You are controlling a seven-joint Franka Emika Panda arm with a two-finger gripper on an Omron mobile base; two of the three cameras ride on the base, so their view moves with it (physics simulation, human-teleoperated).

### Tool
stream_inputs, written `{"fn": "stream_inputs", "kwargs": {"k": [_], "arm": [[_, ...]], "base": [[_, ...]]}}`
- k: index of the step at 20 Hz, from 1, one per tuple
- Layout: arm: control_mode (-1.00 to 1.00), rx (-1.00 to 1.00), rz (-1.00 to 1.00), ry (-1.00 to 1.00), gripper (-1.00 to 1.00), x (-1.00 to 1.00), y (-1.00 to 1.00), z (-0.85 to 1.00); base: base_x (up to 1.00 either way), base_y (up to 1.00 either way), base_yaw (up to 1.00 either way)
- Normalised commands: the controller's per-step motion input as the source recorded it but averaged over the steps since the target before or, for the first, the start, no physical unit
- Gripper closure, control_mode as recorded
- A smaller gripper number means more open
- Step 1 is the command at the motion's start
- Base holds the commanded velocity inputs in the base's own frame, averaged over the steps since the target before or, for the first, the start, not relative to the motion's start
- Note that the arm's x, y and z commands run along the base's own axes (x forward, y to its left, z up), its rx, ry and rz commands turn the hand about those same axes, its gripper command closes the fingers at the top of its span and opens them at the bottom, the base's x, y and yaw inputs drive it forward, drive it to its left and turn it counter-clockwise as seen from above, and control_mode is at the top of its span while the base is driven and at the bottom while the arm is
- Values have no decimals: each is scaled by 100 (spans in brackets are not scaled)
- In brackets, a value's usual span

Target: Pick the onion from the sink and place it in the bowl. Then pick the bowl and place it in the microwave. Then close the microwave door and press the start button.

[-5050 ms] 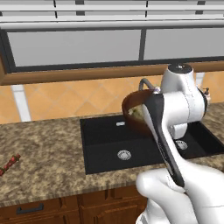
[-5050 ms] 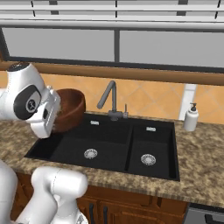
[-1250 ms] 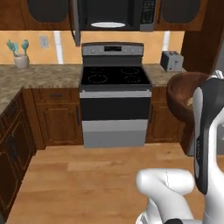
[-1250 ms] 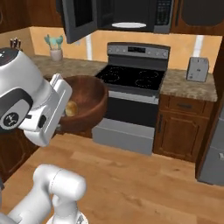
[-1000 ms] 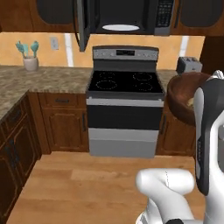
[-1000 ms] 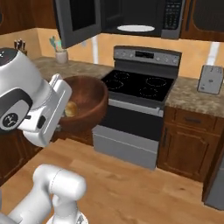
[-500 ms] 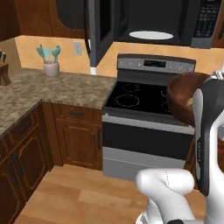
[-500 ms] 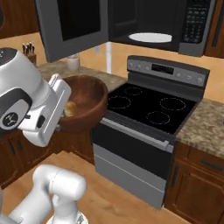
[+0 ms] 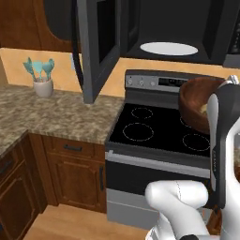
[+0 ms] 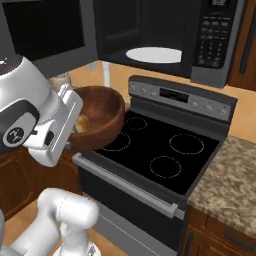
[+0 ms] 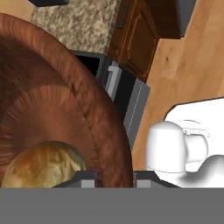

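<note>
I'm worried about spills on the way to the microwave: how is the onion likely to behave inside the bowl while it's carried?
The onion is round and lies loose, so it probably rolls if the bowl tilts. The bowl's deep walls and thick rim should likely keep it inside. The gripper pinches the rim at one side only, so the bowl may sag or swing.

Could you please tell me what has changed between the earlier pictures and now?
The base drove from the sink counter to the stove, closing in on the open microwave; the whole view shifted with it. The gripper stayed clamped on the bowl's rim, the onion still inside; the microwave door stayed open.
</note>
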Motion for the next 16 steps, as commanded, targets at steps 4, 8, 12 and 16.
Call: {"fn": "stream_inputs", "kwargs": {"k": [4,8,12,16], "arm": [[100,0,0,0,100,0,0,0],[100,0,0,0,100,0,0,0],[100,0,0,0,100,0,0,0],[100,0,0,0,100,0,0,0]], "base": [[100,-3,0],[99,-25,1],[71,-8,0],[12,-37,29]]}}
